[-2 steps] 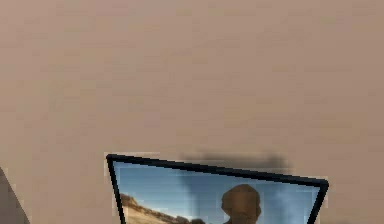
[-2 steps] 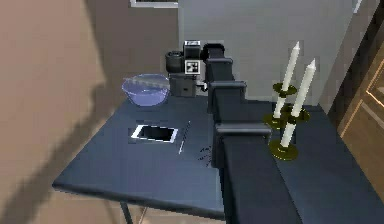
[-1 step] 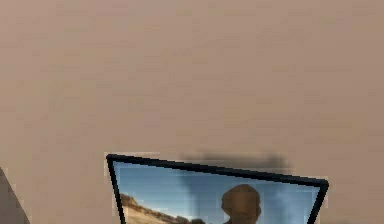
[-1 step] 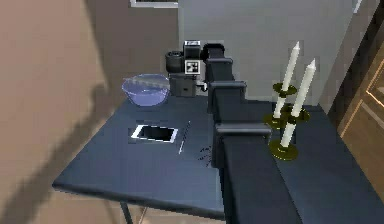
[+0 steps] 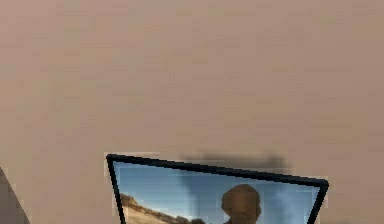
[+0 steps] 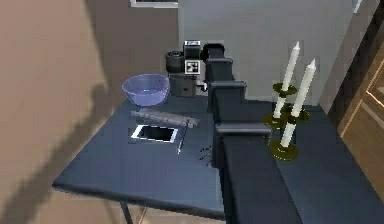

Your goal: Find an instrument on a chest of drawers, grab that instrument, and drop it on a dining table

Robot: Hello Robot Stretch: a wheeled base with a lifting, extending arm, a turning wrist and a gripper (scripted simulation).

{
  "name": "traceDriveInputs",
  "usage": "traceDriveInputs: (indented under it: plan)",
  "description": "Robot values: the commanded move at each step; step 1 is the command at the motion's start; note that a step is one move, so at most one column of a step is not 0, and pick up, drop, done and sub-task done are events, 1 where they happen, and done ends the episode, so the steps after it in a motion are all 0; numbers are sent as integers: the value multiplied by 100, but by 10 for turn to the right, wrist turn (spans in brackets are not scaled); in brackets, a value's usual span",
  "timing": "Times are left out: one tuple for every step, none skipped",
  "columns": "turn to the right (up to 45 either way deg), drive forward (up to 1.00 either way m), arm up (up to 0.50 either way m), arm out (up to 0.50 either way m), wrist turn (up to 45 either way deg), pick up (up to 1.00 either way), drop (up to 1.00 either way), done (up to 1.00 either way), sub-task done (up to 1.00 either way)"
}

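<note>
Near end of the table [image 6: 95,175] lies bare, passage there; bowl [image 6: 145,90] and phone [image 6: 155,132] crowd the far part, candles [image 6: 308,85] (tall ones) bar the right, wall [image 5: 190,70] ahead.

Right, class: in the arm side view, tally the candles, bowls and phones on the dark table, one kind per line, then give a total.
White candles: 2
Blue bowl: 1
Phone: 1
Total: 4
</note>
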Motion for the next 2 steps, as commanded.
traceDriveInputs:
  plan:
    - [0,0,0,-10,0,0,0,0,0]
    - [0,0,0,0,0,0,0,100,0]
